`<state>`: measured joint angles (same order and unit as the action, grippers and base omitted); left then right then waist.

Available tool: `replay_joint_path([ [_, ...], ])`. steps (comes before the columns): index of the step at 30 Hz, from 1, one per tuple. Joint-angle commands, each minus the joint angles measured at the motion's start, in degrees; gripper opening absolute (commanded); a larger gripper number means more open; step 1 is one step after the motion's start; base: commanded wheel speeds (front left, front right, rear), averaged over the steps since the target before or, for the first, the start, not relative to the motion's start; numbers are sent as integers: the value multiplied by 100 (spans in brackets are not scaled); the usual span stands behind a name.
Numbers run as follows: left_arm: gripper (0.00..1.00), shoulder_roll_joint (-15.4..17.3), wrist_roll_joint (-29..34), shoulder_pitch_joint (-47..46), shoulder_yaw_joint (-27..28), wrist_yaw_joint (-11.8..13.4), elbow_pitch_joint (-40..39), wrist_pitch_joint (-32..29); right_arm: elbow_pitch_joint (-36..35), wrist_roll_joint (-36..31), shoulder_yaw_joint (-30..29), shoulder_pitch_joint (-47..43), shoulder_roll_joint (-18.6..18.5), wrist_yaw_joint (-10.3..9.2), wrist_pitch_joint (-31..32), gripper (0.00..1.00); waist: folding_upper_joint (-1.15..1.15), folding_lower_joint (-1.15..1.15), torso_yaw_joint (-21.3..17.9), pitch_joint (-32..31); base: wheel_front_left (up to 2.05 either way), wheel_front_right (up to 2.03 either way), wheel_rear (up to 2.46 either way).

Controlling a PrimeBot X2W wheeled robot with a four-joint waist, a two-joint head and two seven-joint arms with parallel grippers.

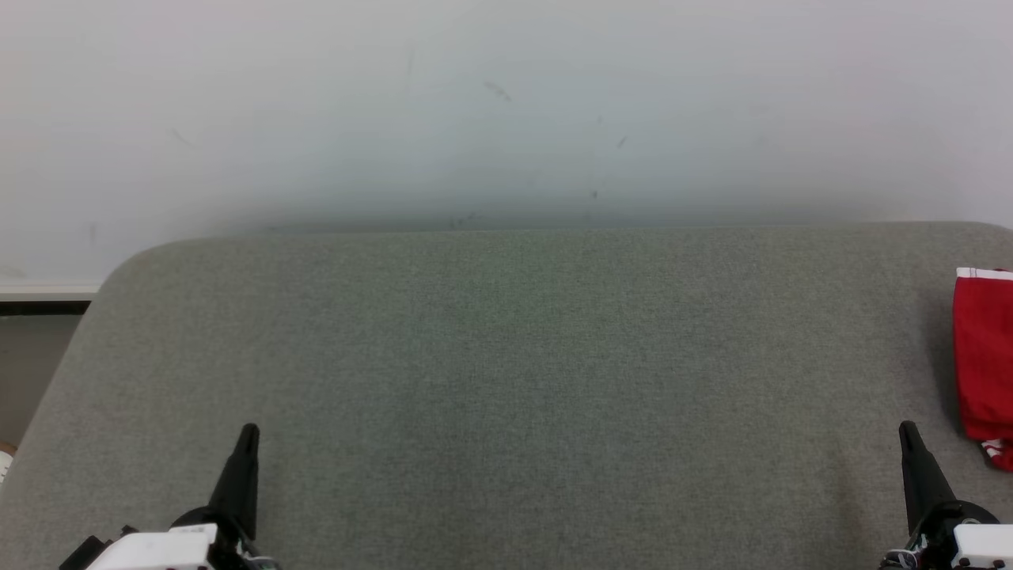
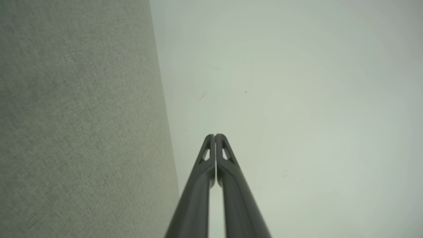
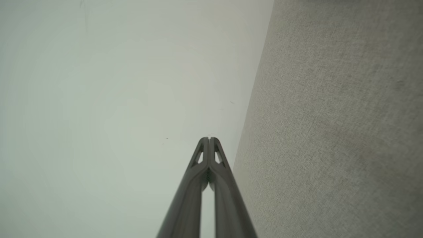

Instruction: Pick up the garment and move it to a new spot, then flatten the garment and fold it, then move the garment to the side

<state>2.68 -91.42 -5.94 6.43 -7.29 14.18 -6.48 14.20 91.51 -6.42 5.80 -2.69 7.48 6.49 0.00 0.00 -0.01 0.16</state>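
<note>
1. Head view: a red garment with white trim lies at the grey padded surface's right edge, near the right gripper; the left gripper sits well apart.
2. Left wrist view: the left gripper's fingers are pressed together before a pale wall.
3. Right wrist view: the right gripper's fingers are likewise pressed together.

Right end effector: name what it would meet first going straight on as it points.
Probably the pale wall beyond the grey cushion; depth is unclear. The red garment lies off to its right.
</note>
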Motion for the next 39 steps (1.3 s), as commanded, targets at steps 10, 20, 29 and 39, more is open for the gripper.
replay_joint_path([
  [10,0,37,-133,-57,25,-34,-20,-30,-29,94,-23,83,-35,2,27,0,0,0,1,2,0,0,0],
  [20,0,37,-134,-57,24,-34,-21,-29,-29,94,-23,82,-35,2,26,0,0,0,1,2,0,0,0],
  [29,0,37,-134,-56,24,-34,-20,-29,-29,95,-22,82,-35,2,26,0,0,0,1,2,0,0,0],
  [39,0,37,-135,-56,24,-34,-21,-29,-29,95,-22,82,-35,2,26,0,0,0,1,2,0,0,0],
])
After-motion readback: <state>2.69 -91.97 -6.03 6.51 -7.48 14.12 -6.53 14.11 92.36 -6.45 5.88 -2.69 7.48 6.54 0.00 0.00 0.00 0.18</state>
